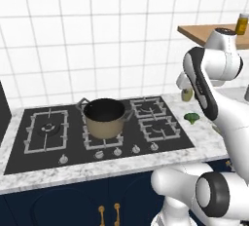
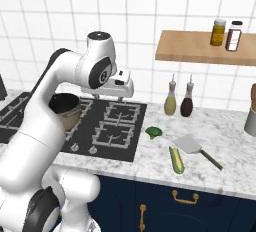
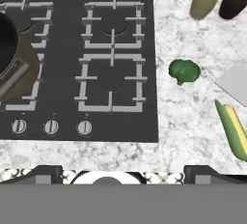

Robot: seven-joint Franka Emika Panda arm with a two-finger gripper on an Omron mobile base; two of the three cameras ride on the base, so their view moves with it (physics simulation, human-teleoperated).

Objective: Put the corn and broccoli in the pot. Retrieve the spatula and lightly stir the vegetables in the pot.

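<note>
My two base cameras look forward and down from behind me; my hand camera looks straight down. All share the stove (image 1: 97, 127) and broccoli (image 3: 184, 71).

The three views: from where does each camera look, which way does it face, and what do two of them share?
Left base view: behind the arm on its left, facing the hob and tiled wall; the pot stands mid-hob, the white arm rises at right.
Right base view: behind the arm on its right, facing the counter; the arm rises at left, the corn and spatula lie at right.
Hand view: above the hob's right edge, looking down; whether the jaws are open cannot be told.
Shared: all three show the broccoli on the marble counter.
</note>
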